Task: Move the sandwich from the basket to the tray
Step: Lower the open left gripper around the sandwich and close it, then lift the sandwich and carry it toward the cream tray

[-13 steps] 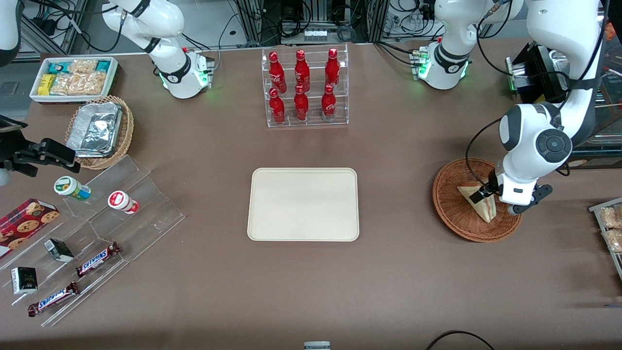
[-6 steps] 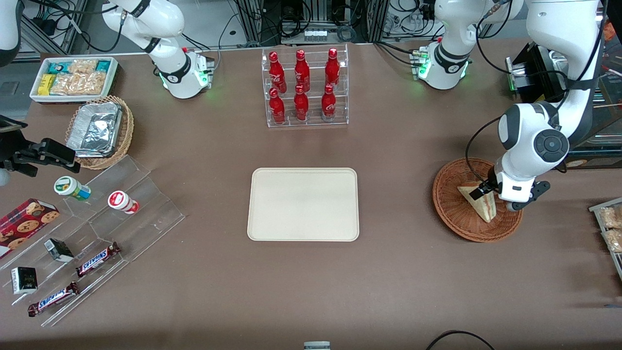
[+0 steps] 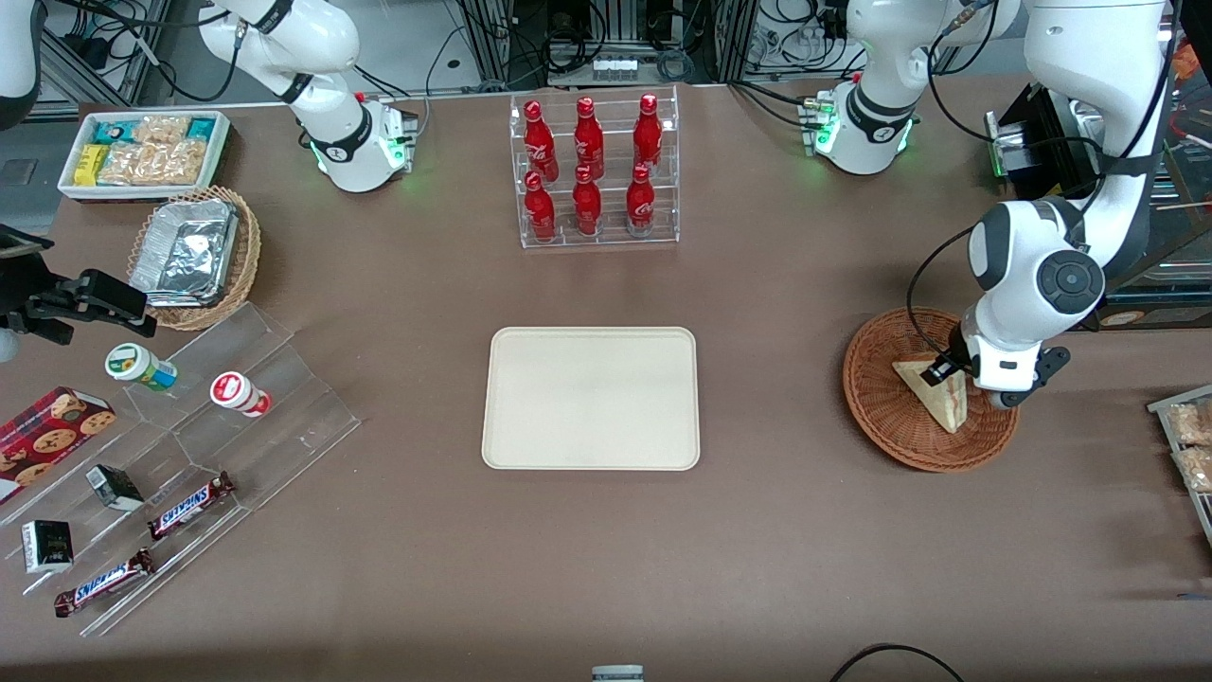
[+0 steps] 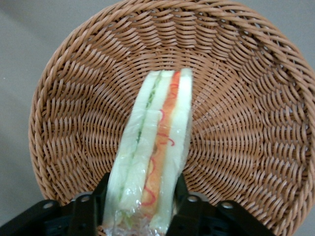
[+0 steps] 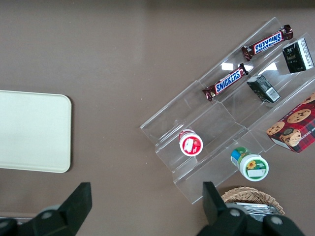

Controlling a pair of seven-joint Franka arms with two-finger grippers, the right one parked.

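- Standing over the basket (image 3: 926, 390), the hand (image 3: 950, 374) reaches down into it, and its two fingers (image 4: 184, 194) pinch the sandwich (image 4: 152, 152) from both bread sides.
- The sandwich stands on its edge between the fingers, with the red and green filling turned up toward the wrist; I think this is so the fingers press on the flat bread faces and not on the soft filling.
- It is in clear wrap and sits low inside the basket, directly under the hand; I cannot tell if it touches the woven bottom or is already a little above it.
- The tray (image 3: 591, 398) lies on the desk (image 3: 757, 549) well apart from the hand, toward the parked arm's end, with nothing on it.
- By my judgement the grasp is made and the lift out of the basket comes next; the hand must rise over the basket rim before it goes sideways to the tray.
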